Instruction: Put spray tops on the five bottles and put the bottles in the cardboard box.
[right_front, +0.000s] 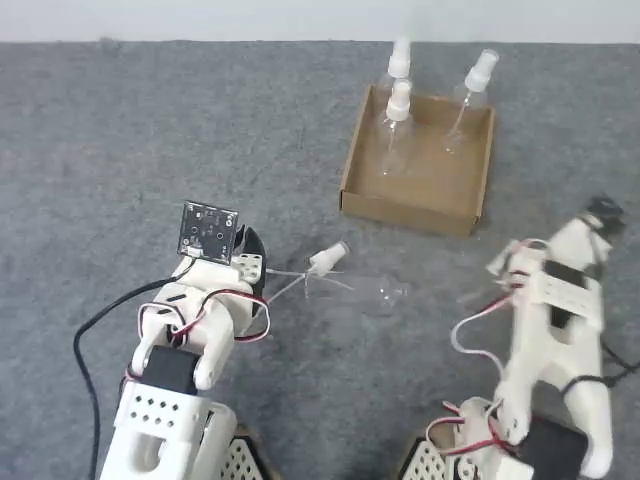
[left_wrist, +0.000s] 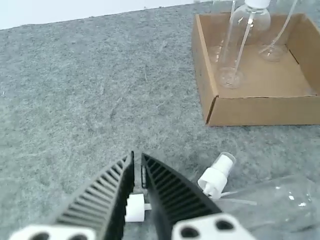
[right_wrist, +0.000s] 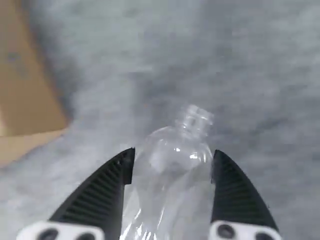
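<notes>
The step in hand looks like the joining of a top to the fourth bottle. The left pincer is shut and empty, with a white spray top on the table below its ribbed jaws. In the high view this arm sits at the lower left of the frame. The right pincer stands wide, its jaws against the two sides of a clear open bottle that fills the gap. The bottle's bare threaded neck points away from the wrist.

The cardboard box lies in the upper right of the high view, with three capped bottles standing in it. Mid-frame on the grey tabletop rest a loose spray top and, just beside it, a lying bottle on its side.

By this reckoning three of five are done. The next move likely calls for picking up a top, bringing the two arms together and feeding the top's thin tube straight into the neck. The cap then has to be seated squarely, since a slight tilt could make the tube miss the narrow mouth.
</notes>
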